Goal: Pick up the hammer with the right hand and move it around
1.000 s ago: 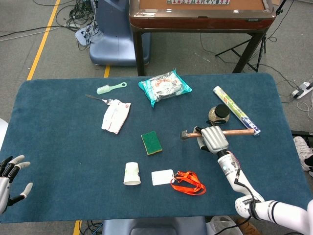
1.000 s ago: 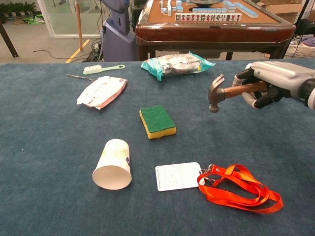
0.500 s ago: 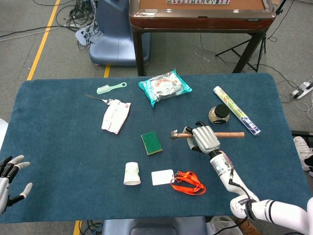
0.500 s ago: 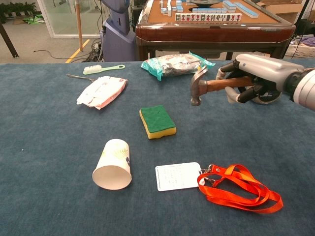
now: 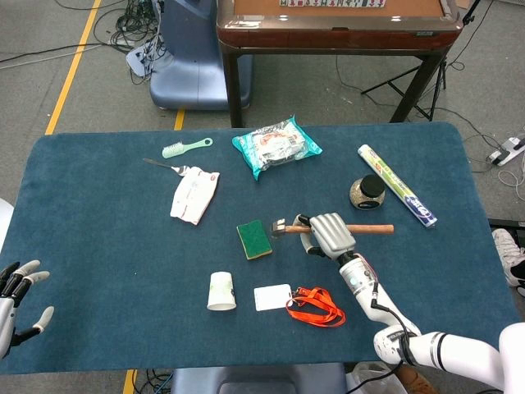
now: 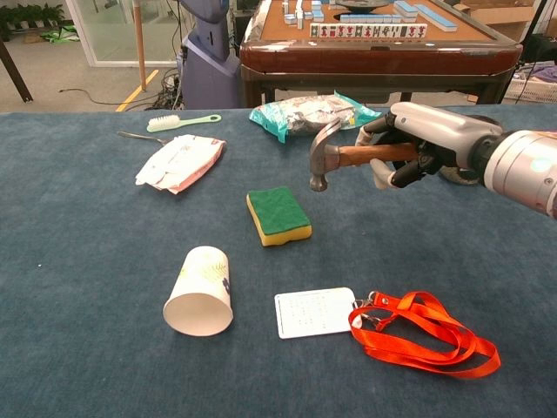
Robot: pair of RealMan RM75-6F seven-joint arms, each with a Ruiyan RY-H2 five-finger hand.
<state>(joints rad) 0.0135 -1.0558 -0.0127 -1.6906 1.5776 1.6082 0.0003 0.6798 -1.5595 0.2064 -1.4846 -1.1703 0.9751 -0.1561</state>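
My right hand [image 5: 327, 233] [image 6: 411, 148] grips the wooden handle of a hammer [image 5: 366, 229] [image 6: 332, 156] and holds it above the blue table. The handle lies level, with the steel head [image 6: 321, 163] pointing left, just right of and above the green-and-yellow sponge [image 5: 254, 239] [image 6: 278, 215]. In the head view the handle's free end sticks out to the right of the hand. My left hand [image 5: 15, 292] hangs off the table's front left corner, fingers spread, holding nothing.
On the blue table [image 5: 98, 246]: paper cup on its side [image 6: 200, 291], white card with orange lanyard [image 6: 418, 335], wipes pack [image 5: 194, 194], teal snack bag [image 5: 276, 144], green brush [image 5: 186, 147], fork [image 5: 166, 166], dark jar [image 5: 367, 192], foil roll [image 5: 396, 185]. A mahjong table [image 6: 374, 39] stands behind.
My right hand has carried the hammer steadily leftward, from near the jar to beside the sponge, keeping it level. The left hand has not moved.
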